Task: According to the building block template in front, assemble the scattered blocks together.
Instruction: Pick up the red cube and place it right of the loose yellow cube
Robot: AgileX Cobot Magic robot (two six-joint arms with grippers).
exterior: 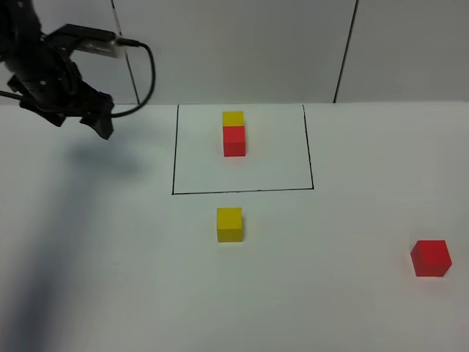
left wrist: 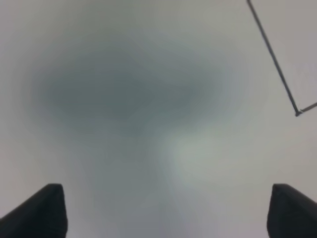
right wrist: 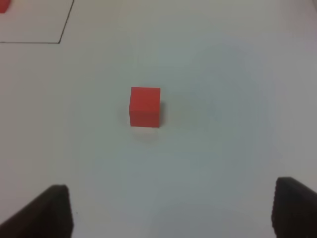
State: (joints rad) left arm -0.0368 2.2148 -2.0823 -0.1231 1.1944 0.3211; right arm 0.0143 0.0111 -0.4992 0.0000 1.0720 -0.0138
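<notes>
Matte, sharp-edged cubes lie well apart on the smooth white counter [exterior: 110,257]: the yellow cube [exterior: 229,224] just outside the thin black-outlined template [exterior: 275,158], the red cube [exterior: 430,258] far right. Left tool [left wrist: 166,213] and right tool [right wrist: 168,213] hang spread, empty.

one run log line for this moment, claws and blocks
left claw: open, empty | right claw: open, red cube ahead, ungripped | yellow cube: loose, outside template | assembly: cubes apart

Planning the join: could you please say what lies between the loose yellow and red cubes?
Exterior high view: only bare table between yellow cube and red cube.
</notes>
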